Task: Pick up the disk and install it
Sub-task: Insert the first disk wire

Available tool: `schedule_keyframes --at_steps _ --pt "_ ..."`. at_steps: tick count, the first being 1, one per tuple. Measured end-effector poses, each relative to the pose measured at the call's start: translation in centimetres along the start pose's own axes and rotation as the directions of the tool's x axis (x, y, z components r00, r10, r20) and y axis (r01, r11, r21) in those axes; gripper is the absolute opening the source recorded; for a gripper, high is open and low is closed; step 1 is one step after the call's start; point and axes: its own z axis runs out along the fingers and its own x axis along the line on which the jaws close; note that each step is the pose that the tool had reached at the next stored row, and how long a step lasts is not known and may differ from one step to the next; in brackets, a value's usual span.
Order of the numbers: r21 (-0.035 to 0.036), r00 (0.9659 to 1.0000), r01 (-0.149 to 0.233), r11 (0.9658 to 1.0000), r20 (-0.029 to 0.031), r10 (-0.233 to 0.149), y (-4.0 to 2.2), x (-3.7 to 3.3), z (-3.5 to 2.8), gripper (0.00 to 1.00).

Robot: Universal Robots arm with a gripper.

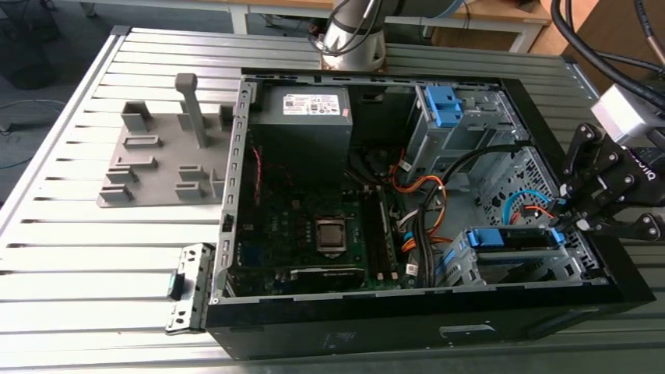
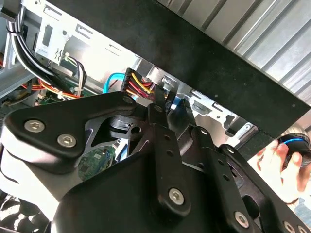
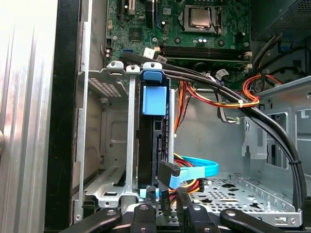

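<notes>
The disk (image 1: 509, 240) stands on edge in the drive cage at the near corner of the open computer case (image 1: 416, 327), on the exterior view's right. Its blue carrier tab (image 3: 154, 97) shows in the first wrist view, between the cage's metal rails. My gripper (image 1: 566, 222) hangs over the case's right wall, right at the disk's outer end. In the first wrist view the gripper (image 3: 167, 196) sits against that end, beside a black cable plug (image 3: 167, 174). The second wrist view has the gripper (image 2: 172, 107) close up over the case wall.
A grey power-supply box (image 1: 301, 117) and a small blue bracket (image 1: 444, 105) sit at the case's far side. Orange, red and black cables (image 3: 233, 102) cross beside the cage. A grey fixture (image 1: 167, 156) stands on the slatted table. A person's hand (image 2: 277, 165) is outside the case.
</notes>
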Motion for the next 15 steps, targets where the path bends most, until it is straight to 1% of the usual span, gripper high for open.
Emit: schedule_keyframes --at_steps 5,7,15 --pt "0.0 1.0 0.0 1.0 -0.0001 0.0 0.0 0.0 0.0 0.3" --pt "0.0 1.0 0.0 1.0 -0.0005 0.0 0.0 0.0 -0.01 0.17" --pt "0.0 1.0 0.0 1.0 -0.0001 0.0 0.0 0.0 0.01 0.17"
